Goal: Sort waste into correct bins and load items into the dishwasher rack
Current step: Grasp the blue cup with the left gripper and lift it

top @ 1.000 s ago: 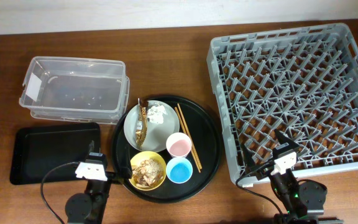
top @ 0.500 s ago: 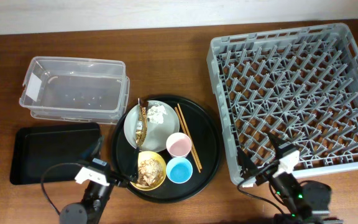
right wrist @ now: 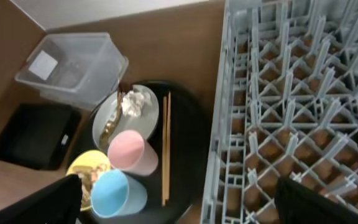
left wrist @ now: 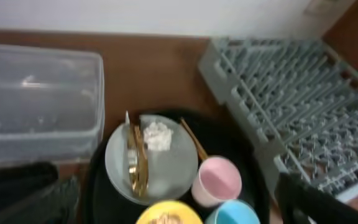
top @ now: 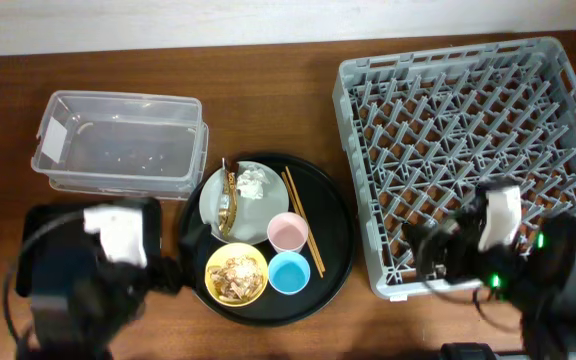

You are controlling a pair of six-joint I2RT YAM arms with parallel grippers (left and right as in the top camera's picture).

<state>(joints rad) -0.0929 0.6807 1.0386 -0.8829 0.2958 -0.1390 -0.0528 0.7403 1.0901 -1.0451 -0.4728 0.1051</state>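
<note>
- Overhead: the grey round plate (top: 263, 212), small pink cup (top: 287, 232), small light-blue cup (top: 289, 272), small yellow bowl (top: 236, 272) and thin wooden chopsticks (top: 303, 220) sat on a large round black tray (top: 338, 228), beside the large grey pegged plastic rack (top: 478, 150). Both arms were blurred.
- Left wrist: the left gripper (left wrist: 178, 183) had its jaws wide. The plate and pink cup lay ahead between them, untouched.
- Right wrist: the right gripper (right wrist: 178, 185) gaped wide, holding nothing. The cups lay ahead-left and the rack ahead-right.

Round tray (top: 338, 215) sat between bins and dishwasher rack (top: 468, 120).
On it, the plate (top: 258, 210) lay at the back, holding tissue (top: 253, 183) and a wrapper (top: 229, 200). The bowl (top: 213, 268) of food scraps (top: 238, 272) stood in front, with the front cup (top: 289, 272) to its right, the rear cup (top: 287, 232) behind that, and chopsticks (top: 301, 225) alongside. To the left, the tub (top: 198, 150) lay behind the flat tray (right wrist: 30, 134).
</note>
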